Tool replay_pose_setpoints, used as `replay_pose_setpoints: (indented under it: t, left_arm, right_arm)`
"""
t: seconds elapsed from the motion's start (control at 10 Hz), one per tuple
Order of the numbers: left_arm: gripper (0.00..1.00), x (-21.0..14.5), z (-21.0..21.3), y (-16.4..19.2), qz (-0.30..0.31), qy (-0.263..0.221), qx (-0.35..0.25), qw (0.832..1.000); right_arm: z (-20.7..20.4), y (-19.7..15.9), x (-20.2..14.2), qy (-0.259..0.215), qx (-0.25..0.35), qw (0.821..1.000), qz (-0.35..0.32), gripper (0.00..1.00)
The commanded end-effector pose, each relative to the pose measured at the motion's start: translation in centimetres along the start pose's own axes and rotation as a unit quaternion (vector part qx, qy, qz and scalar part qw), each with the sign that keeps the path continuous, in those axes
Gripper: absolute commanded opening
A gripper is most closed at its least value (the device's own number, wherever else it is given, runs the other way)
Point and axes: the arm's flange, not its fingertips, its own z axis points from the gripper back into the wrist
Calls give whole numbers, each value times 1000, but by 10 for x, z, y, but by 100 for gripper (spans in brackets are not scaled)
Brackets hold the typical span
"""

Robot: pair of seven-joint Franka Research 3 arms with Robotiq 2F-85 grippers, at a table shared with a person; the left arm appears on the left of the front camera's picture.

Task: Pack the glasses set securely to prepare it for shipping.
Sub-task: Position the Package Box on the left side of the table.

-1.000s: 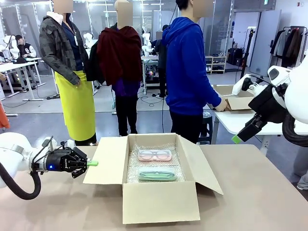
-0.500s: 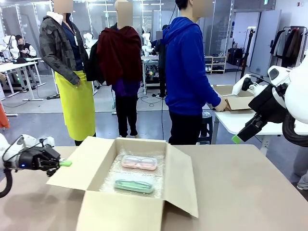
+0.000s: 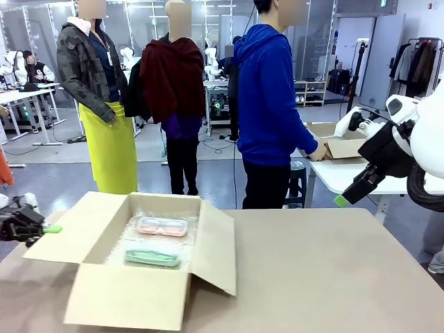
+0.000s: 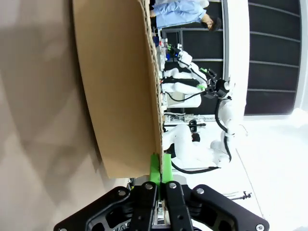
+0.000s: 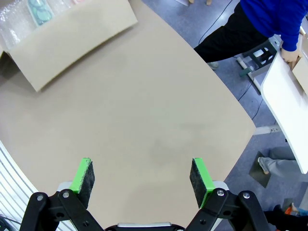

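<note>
An open brown cardboard box stands on the left part of the table. Inside it, on bubble wrap, lie the glasses set's pale pink case and, nearer me, its mint green case. My left gripper is at the far left edge, shut on the box's left flap. In the left wrist view its green fingertips pinch the flap's edge. My right gripper hangs raised at the right; in its wrist view it is open over bare table, with the green case far off.
The tan table stretches wide to the right of the box. A person in a blue hoodie stands beyond the far edge, a hand at another cardboard box on a white table.
My left gripper has moved left, dragging the box by its flap from the table's middle toward the left. The right arm has stayed still.
</note>
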Motion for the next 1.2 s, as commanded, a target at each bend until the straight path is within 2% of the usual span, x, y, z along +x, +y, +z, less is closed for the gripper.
replay_pose_setpoints:
  t: [0.0,0.3,0.7,0.9,1.0,1.1]
  left_arm:
    - [2,2,42,-5,-12,15,-18,1000]
    - [2,-4,114,-7,-17,1,8,1000]
    - [2,-8,166,-5,-25,1,35,999]
    - [2,-3,176,-7,-10,-6,24,1000]
    - [2,-10,162,-1,-20,-14,51,998]
    - [2,-10,162,-1,-20,-14,51,998]
  right_arm:
    - [0,3,1,0,-5,1000,-3,100]
    - [0,3,1,0,-5,1000,-3,100]
    - [0,3,1,0,-5,1000,-3,100]
    - [0,3,1,0,-5,1000,-3,100]
    - [0,3,1,0,-5,1000,-3,100]
    - [0,3,1,0,-5,1000,-3,100]
